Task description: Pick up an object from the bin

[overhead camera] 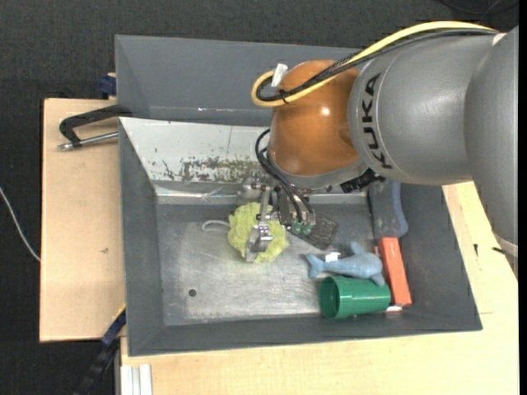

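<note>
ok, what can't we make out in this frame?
Camera view:
- Yellow-green wad: the gripper sits over its middle, so its kind is unclear.
- Dark thing right of the wad: partly behind the gripper's cables and too small to identify.
- Grey-blue thing by the right wall: its upper end is hidden by the arm.
- Bin: its back right corner is covered by the arm.

The claw (264,237) hangs over a crumpled yellow-green lump (243,225) in the middle of the bin (140,245). A blue shark toy (350,263), green cup (356,297) and orange bar (396,271) lie at the view's right.
</note>
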{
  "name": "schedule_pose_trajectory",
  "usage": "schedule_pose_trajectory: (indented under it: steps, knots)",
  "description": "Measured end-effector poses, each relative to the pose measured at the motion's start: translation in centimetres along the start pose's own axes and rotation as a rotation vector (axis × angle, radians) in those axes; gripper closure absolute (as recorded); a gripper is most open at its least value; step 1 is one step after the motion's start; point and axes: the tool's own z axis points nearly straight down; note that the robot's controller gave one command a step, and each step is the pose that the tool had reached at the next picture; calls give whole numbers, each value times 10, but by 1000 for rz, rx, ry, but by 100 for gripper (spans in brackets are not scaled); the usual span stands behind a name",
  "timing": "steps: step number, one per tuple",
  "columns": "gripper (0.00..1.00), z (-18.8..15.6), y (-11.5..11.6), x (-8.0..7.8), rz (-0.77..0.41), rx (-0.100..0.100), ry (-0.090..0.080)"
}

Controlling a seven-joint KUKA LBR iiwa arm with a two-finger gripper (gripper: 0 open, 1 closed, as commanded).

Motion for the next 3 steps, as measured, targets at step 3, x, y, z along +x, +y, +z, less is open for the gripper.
schedule_pose_trajectory:
  steps: [3]
  knots:
    - [100,-59,-18,-13,-97,0,-1]
